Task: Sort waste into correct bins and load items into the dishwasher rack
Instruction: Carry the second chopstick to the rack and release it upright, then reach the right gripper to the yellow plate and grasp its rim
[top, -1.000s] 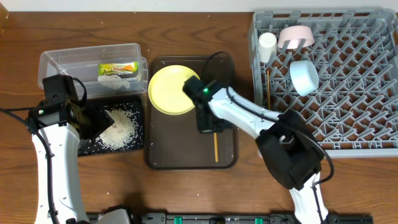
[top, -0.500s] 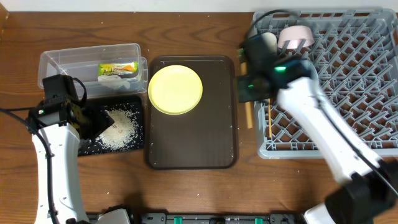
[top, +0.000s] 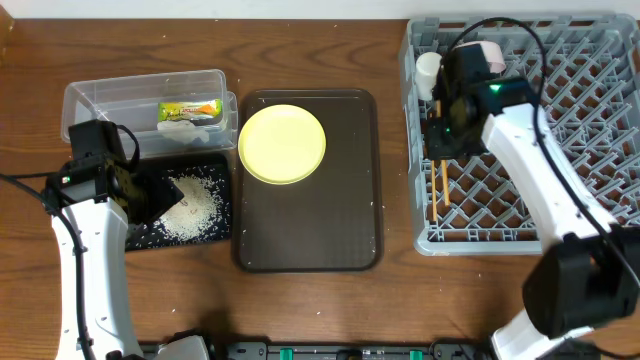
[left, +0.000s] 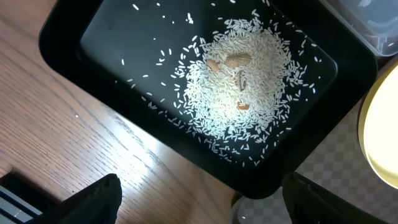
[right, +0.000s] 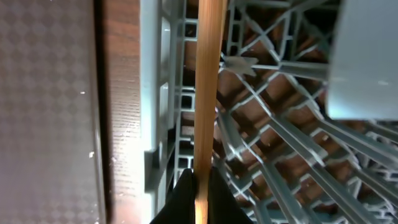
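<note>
No readable writing anywhere; the print on the green-yellow-orange snack wrapper (top: 190, 110) is too small to make out. It lies in the clear plastic tub (top: 100, 105).

Loose white rice (left: 242, 93) is heaped in the shallow black tray (left: 124, 56), with a few brownish bits on top that can't be identified. The left claw (left: 217, 199) hangs above it, fingers spread wide, empty.

A round yellow plate (top: 282, 143) sits on the brown serving tray (top: 320, 230) on the wooden bench (top: 300, 40).

The right claw (right: 198, 186) is pinched shut on a wooden chopstick (right: 208, 93) over the left edge of the grey lattice rack (top: 560, 150). Overhead shows two chopsticks (top: 437, 190) side by side there; can't tell which is gripped.

The white cup (top: 429, 72) stands in the rack corner. The pinkish bowl (top: 492, 55) is mostly hidden by the arm.
</note>
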